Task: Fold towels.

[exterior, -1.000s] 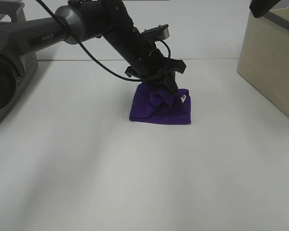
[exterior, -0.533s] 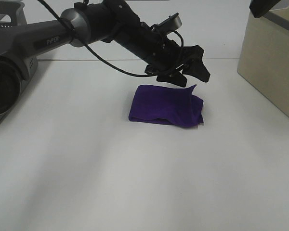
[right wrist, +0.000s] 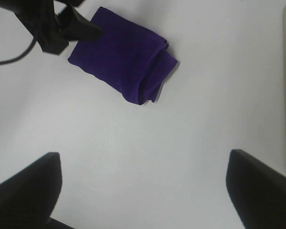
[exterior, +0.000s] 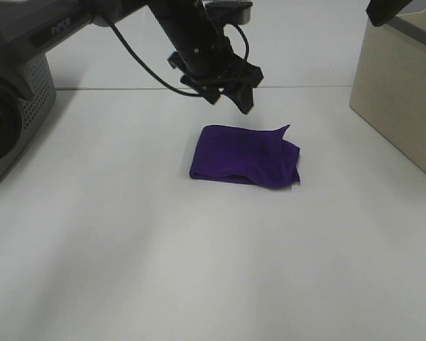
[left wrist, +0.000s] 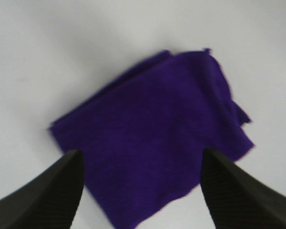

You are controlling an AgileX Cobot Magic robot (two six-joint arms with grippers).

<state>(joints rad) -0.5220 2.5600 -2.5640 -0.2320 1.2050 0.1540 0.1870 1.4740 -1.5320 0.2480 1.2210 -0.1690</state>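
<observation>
The purple towel (exterior: 245, 156) lies folded on the white table (exterior: 199, 270), a compact, roughly rectangular bundle a little back from the middle of the surface. One corner pokes up at its far right edge, and the layered folds bunch on that same right side; the left side looks flat and smooth. From the right wrist camera the towel (right wrist: 121, 62) shows the doubled-over fold running along one end, the layers stacked there.

The left gripper (exterior: 233, 96) hangs in the air just behind the towel and above it — clear of the cloth, touching nothing. Its dark fingers point downward toward the table. In the left wrist view the two fingers (left wrist: 47, 195) stand well apart with the towel (left wrist: 152, 143) filling the space seen between them, far below, so the jaws are spread wide and hold nothing.

The right gripper (right wrist: 148, 195) is up high at the far right, by the beige box — its two finger tips sit at the corners of its own camera picture, wide apart, with only bare table between them. It grips nothing.

At the left edge sits a grey perforated basket (exterior: 28, 92), and at the right a beige box (exterior: 397, 99), both well apart from the towel.
</observation>
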